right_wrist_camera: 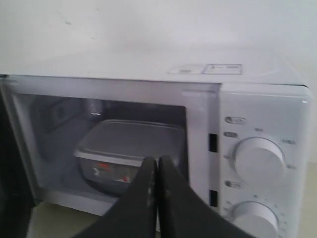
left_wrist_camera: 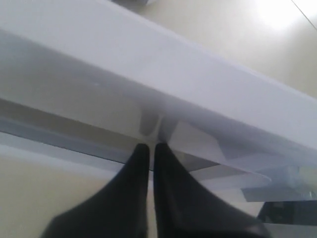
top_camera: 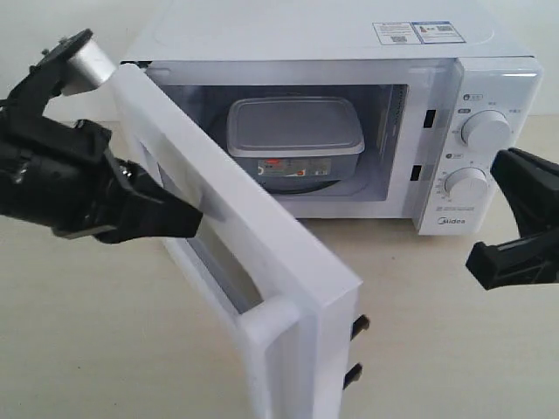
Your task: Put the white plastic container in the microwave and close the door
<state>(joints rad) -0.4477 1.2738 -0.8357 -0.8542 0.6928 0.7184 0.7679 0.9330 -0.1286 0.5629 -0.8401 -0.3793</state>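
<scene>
Well, the shallow white plastic container (top_camera: 295, 131) is inside; left tool (top_camera: 185, 220), tips together against the white side-hinged door (top_camera: 288, 271), could slip off mid-push.

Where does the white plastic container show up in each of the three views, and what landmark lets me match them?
Exterior view: the white plastic container sits inside the microwave cavity, upper centre.
Left wrist view: not in it; the door fills most of it.
Right wrist view: the container lies inside the cavity, just beyond the right gripper.
Shared landmark: the upper dial, beside the cavity, also in the right wrist view.
</scene>
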